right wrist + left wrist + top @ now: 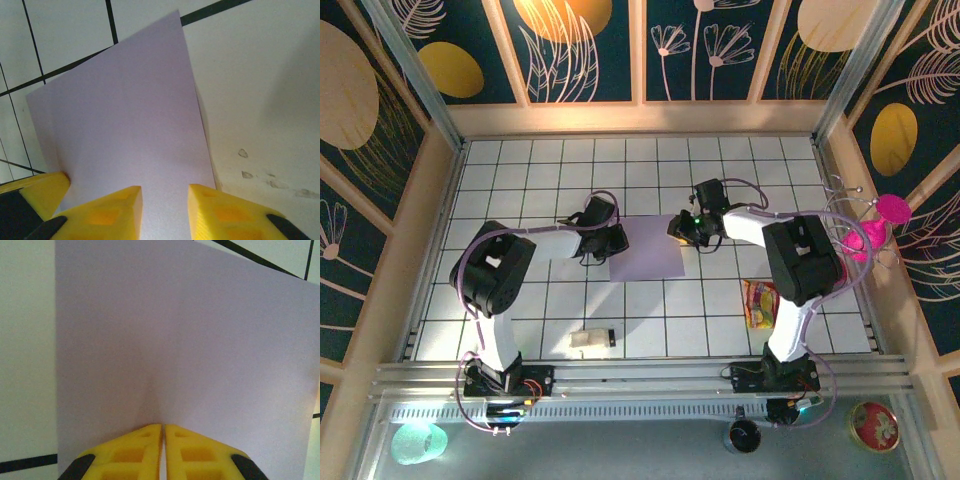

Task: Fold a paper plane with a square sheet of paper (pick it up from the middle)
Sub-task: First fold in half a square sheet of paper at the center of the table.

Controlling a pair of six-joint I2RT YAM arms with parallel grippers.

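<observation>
- The square sheet of paper (648,258) lay near the middle of the tiled table (520,170), between the two arms. It was unfolded, with no crease showing, so the folding looked barely begun.
- The left gripper (163,430) sat at the sheet's left edge. Its yellow fingers (135,455) were pressed together with only a hairline between them, pinching the paper. A soft pucker rose from the fingertips, which suggested the pinch had gathered the thin sheet off the tiles to give a proper hold.
- The right gripper (164,191) stood at the opposite side, towards the far right corner. Its fingers (107,215) were apart, and the paper's edge ran into the gap between them. I judged that it straddled the edge ready to clamp but had no grip yet.
- In the right wrist view a shadow fell on the table along the sheet's edge, so that side probably stood a little clear of the surface.
- Taking hold on opposite sides would likely let the arms lift the sheet taut and bring the edges together for the centre crease.
- The risk was that one tight pinch and one loose side would let the paper skew or crumple.
- A small white block (592,340) and a snack packet (760,303) lay nearer the bases, well apart from the sheet and out of the way.
</observation>
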